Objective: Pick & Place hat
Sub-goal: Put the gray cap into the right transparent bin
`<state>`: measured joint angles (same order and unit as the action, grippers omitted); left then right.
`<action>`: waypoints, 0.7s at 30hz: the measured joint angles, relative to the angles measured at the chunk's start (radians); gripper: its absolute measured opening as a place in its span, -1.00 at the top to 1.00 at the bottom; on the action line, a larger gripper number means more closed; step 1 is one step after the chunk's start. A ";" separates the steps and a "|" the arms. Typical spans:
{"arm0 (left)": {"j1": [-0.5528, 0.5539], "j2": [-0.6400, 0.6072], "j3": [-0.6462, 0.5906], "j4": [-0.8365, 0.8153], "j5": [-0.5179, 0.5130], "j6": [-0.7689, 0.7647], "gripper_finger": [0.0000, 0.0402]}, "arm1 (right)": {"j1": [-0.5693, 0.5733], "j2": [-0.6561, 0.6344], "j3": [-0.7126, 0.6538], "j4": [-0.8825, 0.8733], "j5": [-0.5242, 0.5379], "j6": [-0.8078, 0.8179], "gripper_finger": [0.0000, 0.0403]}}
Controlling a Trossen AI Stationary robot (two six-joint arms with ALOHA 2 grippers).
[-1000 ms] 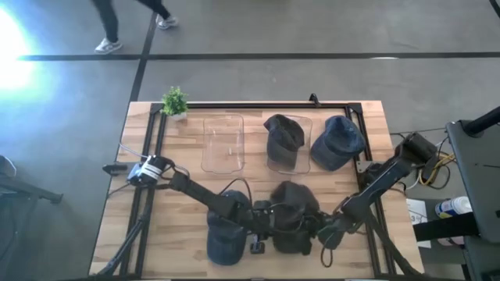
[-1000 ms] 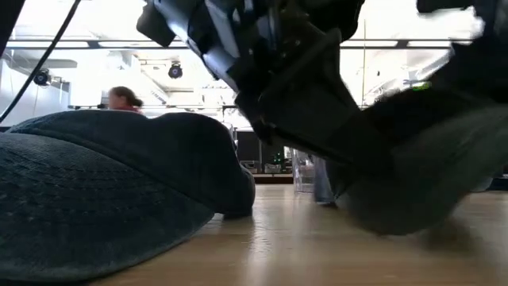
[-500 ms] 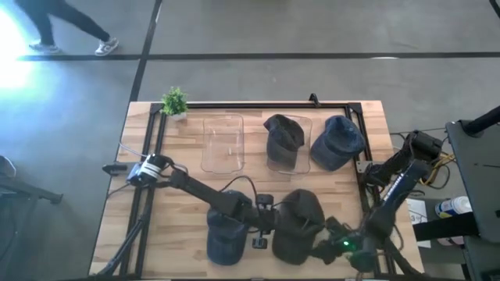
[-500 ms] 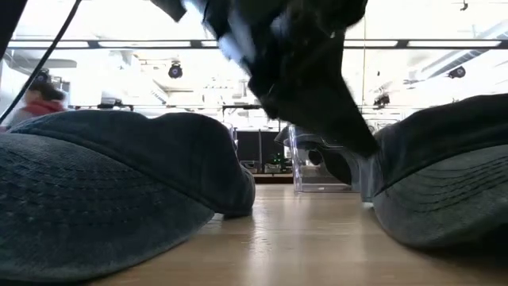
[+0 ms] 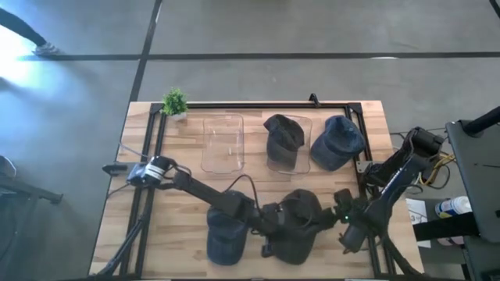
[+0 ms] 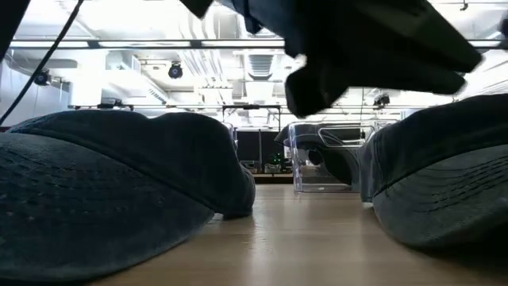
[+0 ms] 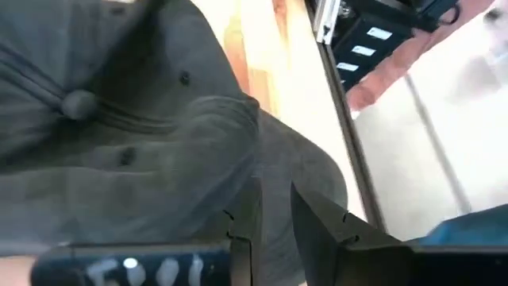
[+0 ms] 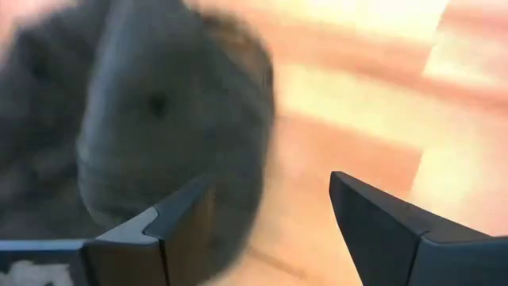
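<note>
A dark grey hat (image 5: pixel 298 226) lies at the table's near middle, its crown button (image 7: pixel 77 103) in the left wrist view. My left gripper (image 5: pixel 273 231) reaches it from the left and is nearly shut above it. My right gripper (image 5: pixel 348 228) hangs open just right of the hat (image 8: pixel 151 119), touching nothing. A blue denim hat (image 5: pixel 225 240) rests on the table to the left of the grey one. In the low view the grey hat's underside (image 6: pixel 444 230) sits on the wood. My left gripper (image 7: pixel 274 226) has nothing between its two fingers. The fingers come from the table's left, slanting downward. Fabric shows beyond the fingertips. The far side of the hat rests on the table.
At the back stand an empty clear container (image 5: pixel 223 143) and a second one holding a dark hat (image 5: pixel 283 139). A blue hat (image 5: pixel 337 142) lies to the right of them. A small plant (image 5: pixel 175 101) stands at the far left corner. A black frame rail (image 5: pixel 363 179) runs along the right.
My right gripper has drawn away from the grey hat toward the table's right edge, rolling as it went, and has stayed open. My left gripper has risen a little and rolled, still nearly shut, above the hat. The hat has shifted slightly toward the near edge.
</note>
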<state>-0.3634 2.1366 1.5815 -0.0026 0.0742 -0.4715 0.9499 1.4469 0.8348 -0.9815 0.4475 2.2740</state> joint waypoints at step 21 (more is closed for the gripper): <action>0.043 0.012 0.037 -0.362 -0.147 0.071 0.69 | -0.088 -0.039 -0.190 0.959 0.004 -0.593 -0.22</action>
<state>-0.3199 2.1490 1.6180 -0.3645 -0.0730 -0.4006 0.8622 1.4082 0.6445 -0.0228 0.4516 1.6809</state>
